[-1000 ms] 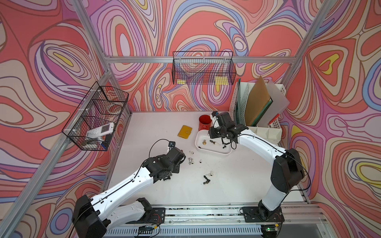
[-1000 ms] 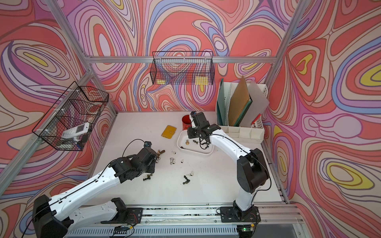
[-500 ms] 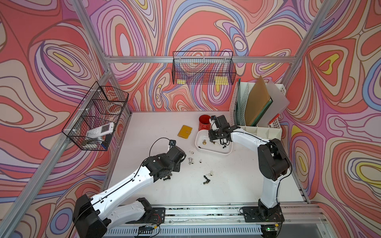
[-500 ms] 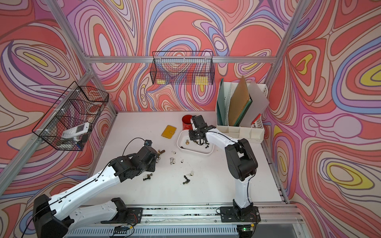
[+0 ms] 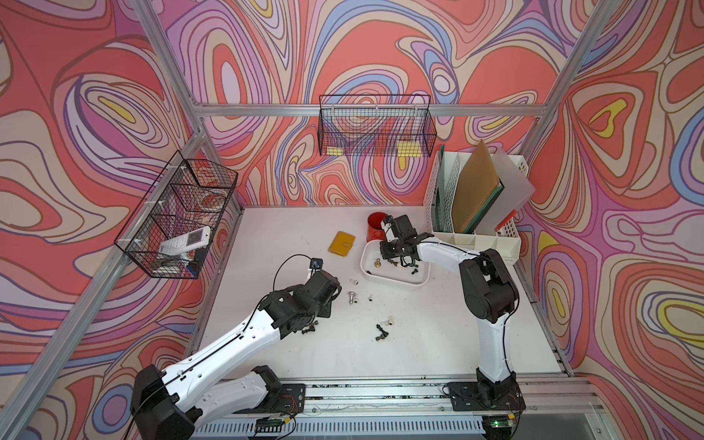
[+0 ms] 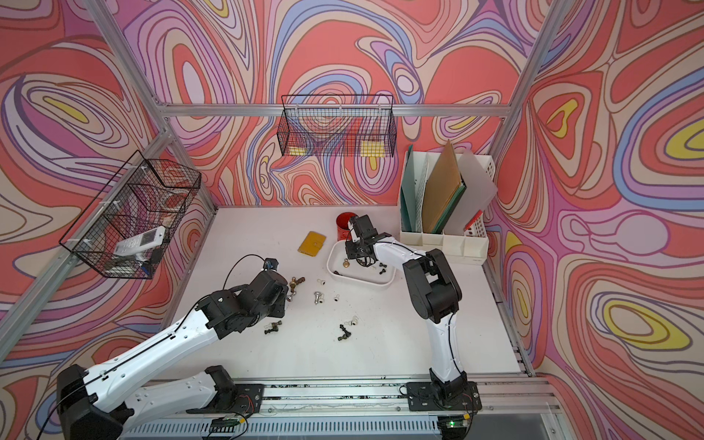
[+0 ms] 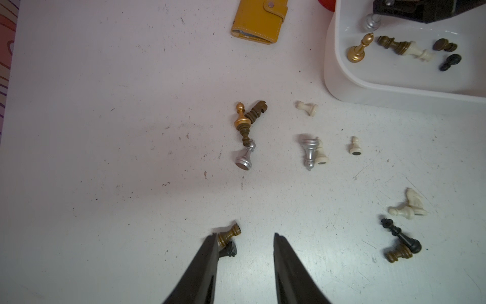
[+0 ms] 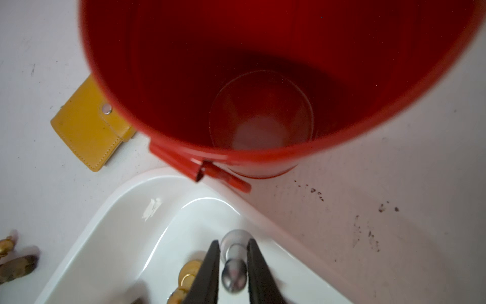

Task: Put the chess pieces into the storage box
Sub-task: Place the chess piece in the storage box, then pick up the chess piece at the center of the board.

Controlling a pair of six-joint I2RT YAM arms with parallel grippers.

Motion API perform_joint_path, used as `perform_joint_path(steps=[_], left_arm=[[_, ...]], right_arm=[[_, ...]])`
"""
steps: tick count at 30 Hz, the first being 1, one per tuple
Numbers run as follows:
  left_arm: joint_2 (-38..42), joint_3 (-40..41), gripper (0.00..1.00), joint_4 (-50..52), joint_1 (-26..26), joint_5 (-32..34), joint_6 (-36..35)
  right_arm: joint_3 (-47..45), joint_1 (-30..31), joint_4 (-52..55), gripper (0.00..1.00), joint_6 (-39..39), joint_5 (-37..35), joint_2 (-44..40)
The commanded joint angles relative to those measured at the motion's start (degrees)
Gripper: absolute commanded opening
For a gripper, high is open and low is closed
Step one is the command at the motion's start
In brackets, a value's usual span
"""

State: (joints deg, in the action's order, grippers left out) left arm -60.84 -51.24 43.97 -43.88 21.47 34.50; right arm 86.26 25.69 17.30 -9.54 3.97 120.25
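Red cup stands near yellow wallet, beside white file organiser.

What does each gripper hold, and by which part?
Left gripper: nothing, jaws open. Right gripper: silver pawn, rounded end between the jaws; grip cannot be told.

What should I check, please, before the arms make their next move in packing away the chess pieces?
1. The silver piece is within the storage box walls: ok.
2. The right gripper is free of the silver piece: cannot tell; its fingers flank it closely.
3. The left gripper is open and empty: ok.
4. The bronze pawn is centred in the left gripper's gap: not ok; it lies beside one finger.
5. The red cup holds no pieces: ok.
6. The table is cleared of chess pieces: not ok; several lie loose.
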Motion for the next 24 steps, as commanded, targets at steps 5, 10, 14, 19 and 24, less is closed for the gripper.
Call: perform_joint_path(steps=[5, 10, 14, 19, 24], left_arm=[[0.1, 0.4, 0.40, 0.9, 0.2, 0.9, -0.1], [-0.7, 0.6, 0.40, -2.0, 0.2, -2.2, -1.2], [-2.3, 0.9, 0.39, -5.0, 0.2, -6.7, -2.4], [-3.2, 4.8, 0.38, -14.9, 0.2, -14.4, -7.5], [-4.7, 6.8, 0.37, -22.8, 0.1, -21.7, -13.1]], right_arm=[[0.8, 0.0, 0.5, 0.32, -0.4, 1.5, -2.1], [-3.3, 0.0, 0.4, 0.32, -2.0, 2.3, -10.0], [-8.7, -0.1, -0.5, 0.32, -3.6, 2.3, -18.3], [-14.1, 0.0, 0.6, 0.34, -4.0, 0.5, -29.0], [-21.2, 0.0, -0.7, 0.34, -4.9, -2.0, -36.2]])
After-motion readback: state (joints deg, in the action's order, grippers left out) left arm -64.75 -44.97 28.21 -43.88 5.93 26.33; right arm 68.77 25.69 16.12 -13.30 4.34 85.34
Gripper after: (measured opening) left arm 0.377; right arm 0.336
